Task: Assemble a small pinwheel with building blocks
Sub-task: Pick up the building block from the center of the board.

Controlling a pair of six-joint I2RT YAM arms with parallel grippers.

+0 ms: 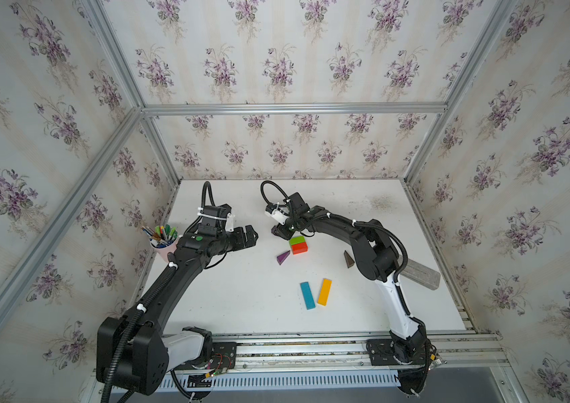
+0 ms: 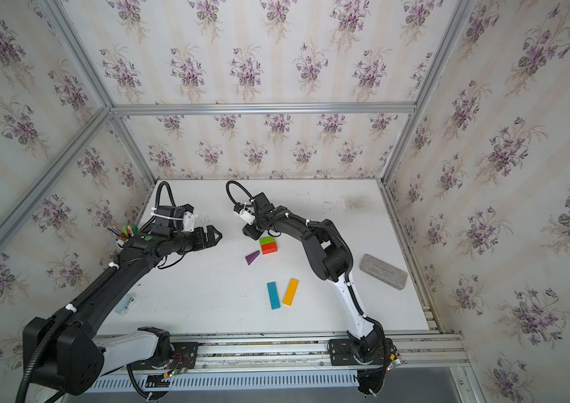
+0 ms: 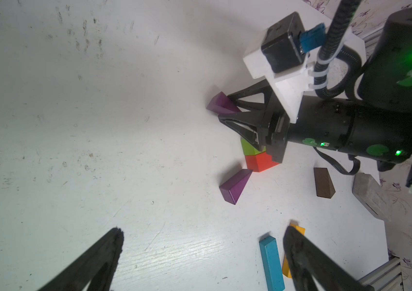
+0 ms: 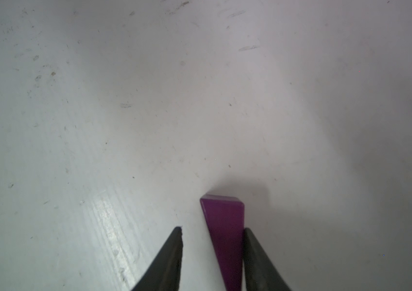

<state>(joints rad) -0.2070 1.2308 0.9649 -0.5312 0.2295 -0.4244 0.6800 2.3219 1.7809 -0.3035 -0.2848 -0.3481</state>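
Right gripper astride purple wedge, narrow tip beyond frame.

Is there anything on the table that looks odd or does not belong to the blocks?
Yes. A grey slab lies askew near the table's right edge; it matches none of the coloured blocks. A pale-blue object lies beside the left arm.

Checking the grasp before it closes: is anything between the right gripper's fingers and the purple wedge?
Nothing visible. The purple wedge lies between the fingers of the right gripper; one appears to touch it, only bare table separates the other.
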